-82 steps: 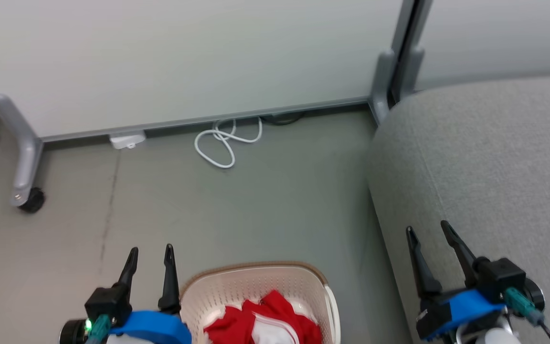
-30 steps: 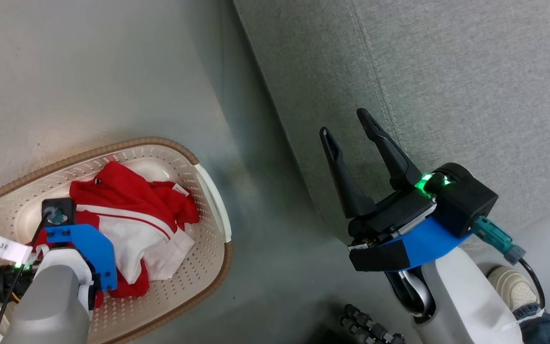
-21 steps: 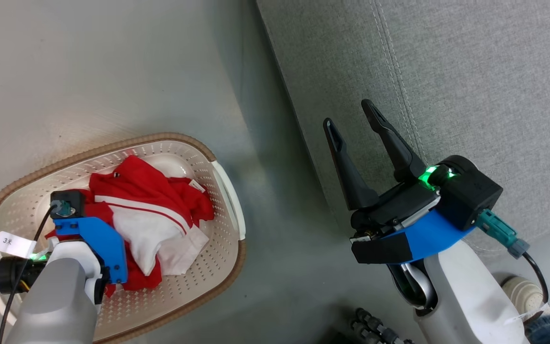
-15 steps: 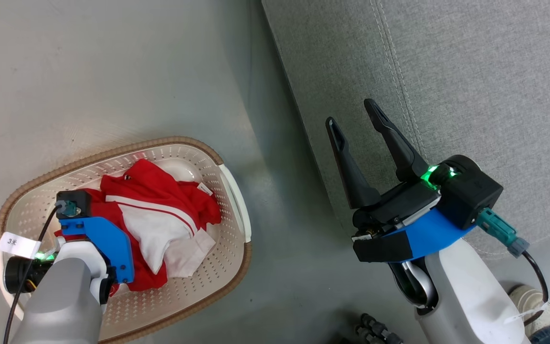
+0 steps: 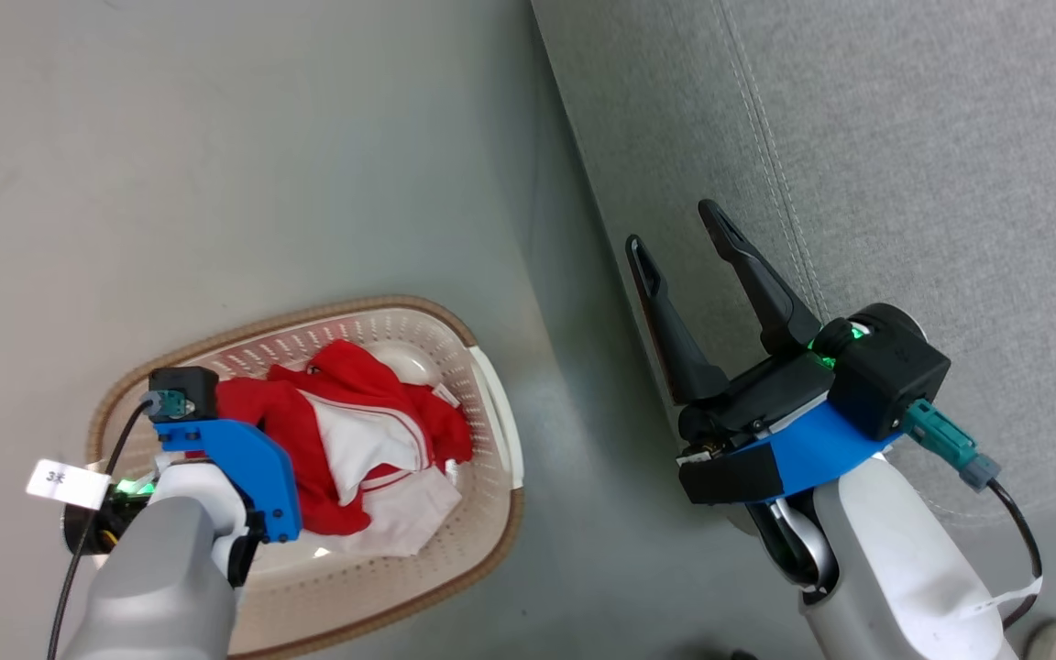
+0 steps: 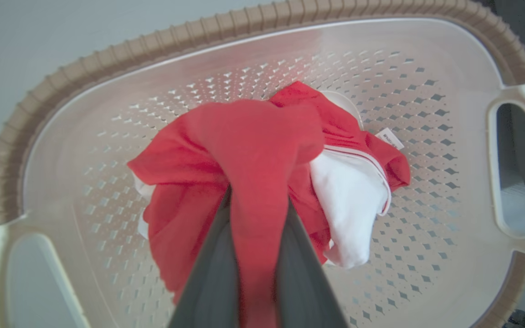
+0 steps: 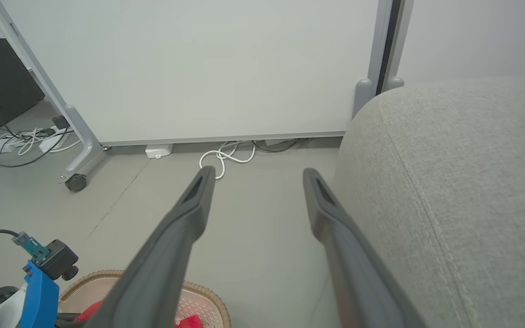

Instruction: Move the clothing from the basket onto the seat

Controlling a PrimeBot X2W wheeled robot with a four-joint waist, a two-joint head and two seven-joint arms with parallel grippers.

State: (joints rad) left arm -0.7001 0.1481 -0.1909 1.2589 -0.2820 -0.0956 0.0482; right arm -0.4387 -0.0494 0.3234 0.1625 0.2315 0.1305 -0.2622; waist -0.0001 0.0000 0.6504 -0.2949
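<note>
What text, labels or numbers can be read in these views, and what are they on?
"3米": on the white paper tag hanging at the left arm.
Sewn-in label on the clothing: it has print, but too small to read.
No other text is readable.

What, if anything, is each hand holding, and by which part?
The left hand grips the red garment by a bunched fold pinched between its fingers, over the basket. The right hand is open and holds nothing.
</note>
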